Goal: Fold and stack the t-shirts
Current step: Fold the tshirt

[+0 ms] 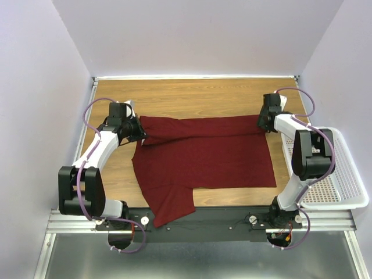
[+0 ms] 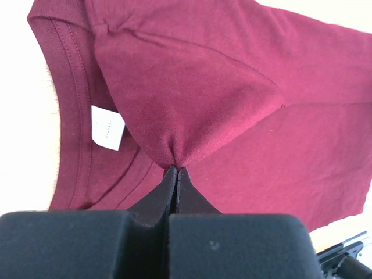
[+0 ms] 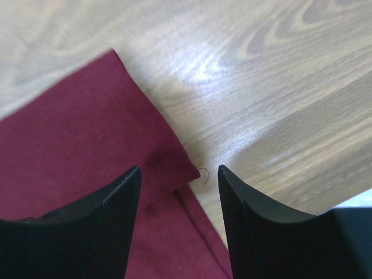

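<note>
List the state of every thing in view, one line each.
Shirt: flat on the table, far edge folded over, one sleeve sticking out near.
Left hand: shut on a pinch of shirt.
Right hand: open over the shirt's corner, holding nothing.
Basket: upright at the table's right edge.

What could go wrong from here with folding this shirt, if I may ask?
1. The left gripper is shut on a pinch of the shirt, while the right gripper is open above the far corner. A pull from the left could drag that corner and skew the fold.
2. A flap of the shirt lies past the table's near edge and might snag on the rail there.
</note>
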Controlling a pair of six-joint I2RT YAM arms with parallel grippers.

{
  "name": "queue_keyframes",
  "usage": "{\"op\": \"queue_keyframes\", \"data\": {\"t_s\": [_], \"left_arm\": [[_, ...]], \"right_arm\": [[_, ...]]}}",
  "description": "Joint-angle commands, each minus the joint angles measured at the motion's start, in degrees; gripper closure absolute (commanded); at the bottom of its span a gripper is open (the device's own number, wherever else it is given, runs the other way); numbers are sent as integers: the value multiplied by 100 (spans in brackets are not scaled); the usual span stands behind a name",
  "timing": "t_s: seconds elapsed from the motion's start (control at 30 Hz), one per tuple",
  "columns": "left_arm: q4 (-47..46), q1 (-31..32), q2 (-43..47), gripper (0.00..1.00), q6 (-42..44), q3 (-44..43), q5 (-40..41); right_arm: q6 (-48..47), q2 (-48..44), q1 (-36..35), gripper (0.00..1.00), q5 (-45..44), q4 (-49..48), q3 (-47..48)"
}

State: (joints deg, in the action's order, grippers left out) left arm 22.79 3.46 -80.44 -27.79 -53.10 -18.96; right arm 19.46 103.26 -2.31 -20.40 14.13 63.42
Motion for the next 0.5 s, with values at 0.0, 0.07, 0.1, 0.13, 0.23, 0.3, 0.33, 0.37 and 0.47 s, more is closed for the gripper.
{"op": "queue_keyframes", "data": {"t_s": [0.0,0.07,0.1,0.13,0.23,0.3,0.33,0.37,0.47], "left_arm": [[-64,49,301,100,-209,63,-204],[-64,101,328,100,-227,72,-213],[-64,171,319,100,-244,81,-231],[-64,207,310,100,-270,98,-248],[-116,400,336,100,-393,247,-266],[-178,514,380,100,-438,353,-275],[-178,532,398,100,-472,371,-275],[-187,559,398,100,-482,397,-284],[-195,620,459,100,-525,458,-301]], "right_arm": [[49,-420,-51,37,36,257,259],[49,-491,-112,37,71,274,268],[23,-552,-130,37,159,274,276],[14,-588,-156,37,203,266,276],[-56,-684,-226,36,326,274,268],[-109,-720,-296,36,396,266,276],[-144,-737,-314,36,432,266,285],[-206,-737,-349,36,528,257,285],[-285,-746,-446,36,686,204,303]]}}
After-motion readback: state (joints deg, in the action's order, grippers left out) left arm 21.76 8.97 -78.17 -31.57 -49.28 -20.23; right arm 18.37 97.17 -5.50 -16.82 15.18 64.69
